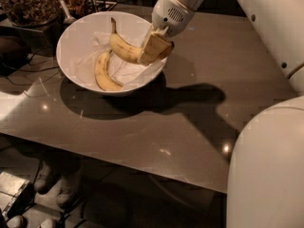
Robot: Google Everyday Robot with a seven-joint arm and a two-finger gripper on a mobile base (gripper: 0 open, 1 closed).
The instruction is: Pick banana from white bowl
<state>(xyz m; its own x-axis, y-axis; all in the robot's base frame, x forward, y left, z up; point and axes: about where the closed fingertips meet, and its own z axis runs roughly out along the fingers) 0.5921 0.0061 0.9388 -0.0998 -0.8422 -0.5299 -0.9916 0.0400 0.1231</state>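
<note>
A large white bowl (76,37) sits at the back left of the grey table (142,122). My gripper (154,49) hangs over the bowl's right rim and is shut on a curved yellow banana (122,47), holding it by its lower end, lifted above the bowl with its brownish stem pointing up. A second, slimmer yellow banana (102,72) lies in the bottom of the bowl, apart from the held one.
A clear container of brown bits (28,4) stands behind the bowl at the back left. My white arm and base (266,165) fill the right side. Cables run off the table's left edge. Shoes show on the floor below the front edge.
</note>
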